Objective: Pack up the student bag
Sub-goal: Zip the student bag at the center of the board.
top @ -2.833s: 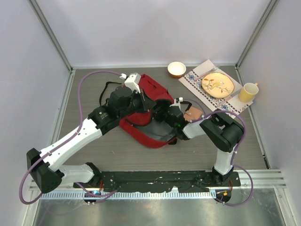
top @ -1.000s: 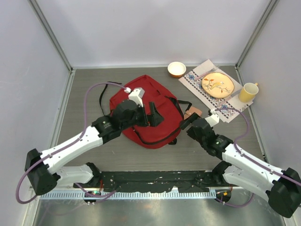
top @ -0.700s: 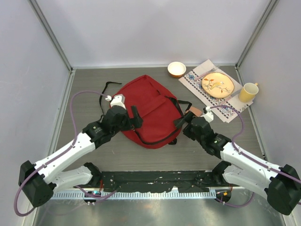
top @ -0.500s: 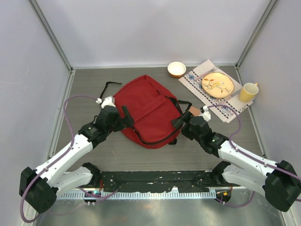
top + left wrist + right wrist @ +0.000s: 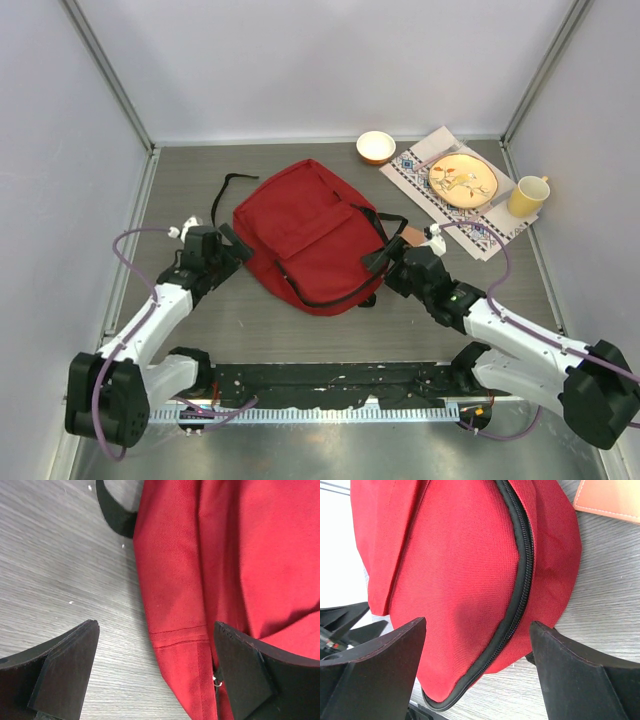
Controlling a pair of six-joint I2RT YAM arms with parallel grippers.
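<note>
Student bag (image 5: 310, 235) lies flat in the middle of the bench (image 5: 300, 335), front pocket up, btwn the two arms. It's red, soft and slumped, w/ a black strap (image 5: 235, 182) looped out at its far-left corner. Zip (image 5: 520, 580) round the near-right end looks shut, as far as the R wrist view shows.

L arm (image 5: 160, 305): L jaws wide, nothing in them, low at the bag's left edge, one side over bare bench, other over red cloth. R arm (image 5: 500, 325): R jaws also wide & empty, straddling the bag's rounded near-right end; can't tell if touching.

Far right, apart from bag: patterned mat (image 5: 408, 170) w/ orange plate (image 5: 463, 180) on it, yellow mug (image 5: 527, 196) at its right end, small bowl (image 5: 375, 147) near its far-left corner. Flat brown card-like piece (image 5: 410, 236) sits just beside the bag's right side, outside it.

Risks, my read:
- Cloth is slack, so closing either jaws prob pinches a fold, not a zip pull, & a pull then drags the whole bag instead of opening it.
- A drag rightward would shove the brown piece toward mat & mug.
- Second strap (image 5: 392, 220) by the R jaws could snag them.
- One-sided tug w/o the other arm pinning = bag bunches up.
</note>
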